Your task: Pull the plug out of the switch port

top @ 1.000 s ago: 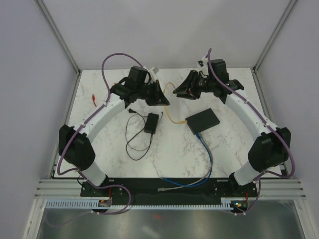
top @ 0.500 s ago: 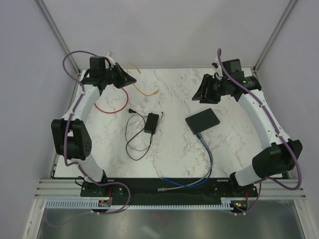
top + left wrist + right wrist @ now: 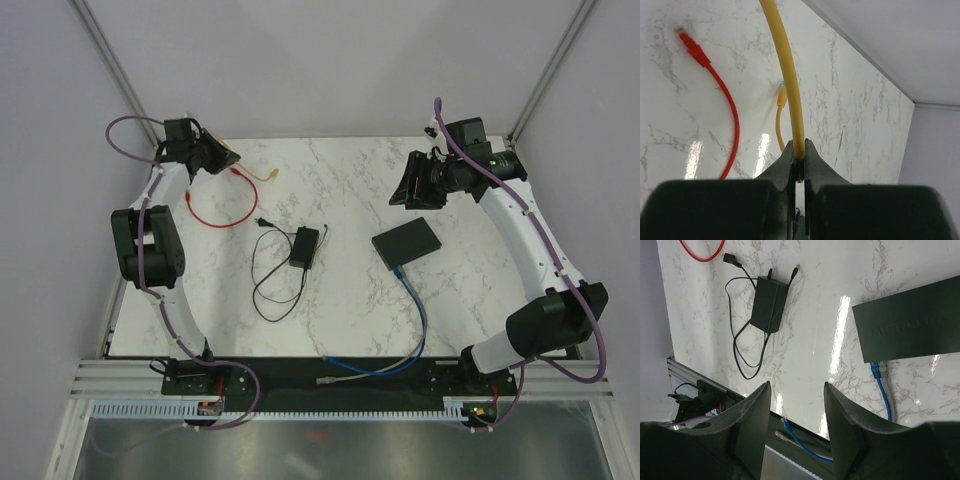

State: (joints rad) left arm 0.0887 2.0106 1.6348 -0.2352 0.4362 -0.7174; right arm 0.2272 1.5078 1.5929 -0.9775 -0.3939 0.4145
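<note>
The switch [image 3: 408, 243] is a flat black box right of the table's middle, also at the upper right of the right wrist view as the switch [image 3: 910, 325]. A blue plug [image 3: 876, 371] and a grey plug [image 3: 884, 372] sit in its near edge. My left gripper [image 3: 226, 158] is at the far back left, shut on a yellow cable [image 3: 790, 85]. That cable's plug [image 3: 781, 97] hangs free over the marble, far from the switch. My right gripper [image 3: 405, 190] hovers behind the switch, open and empty, its fingers [image 3: 760, 405] half spread.
A red cable [image 3: 218, 212] loops on the table at the back left, its plug [image 3: 692, 46] beside the yellow one. A black power brick [image 3: 304, 246] with a thin cord lies mid-table. The blue cable [image 3: 418, 320] runs from the switch down to the near rail.
My left arm has swung from the table's middle to the far back-left corner, carrying the yellow cable with it. My right gripper has drawn back to the right and opened wider.
</note>
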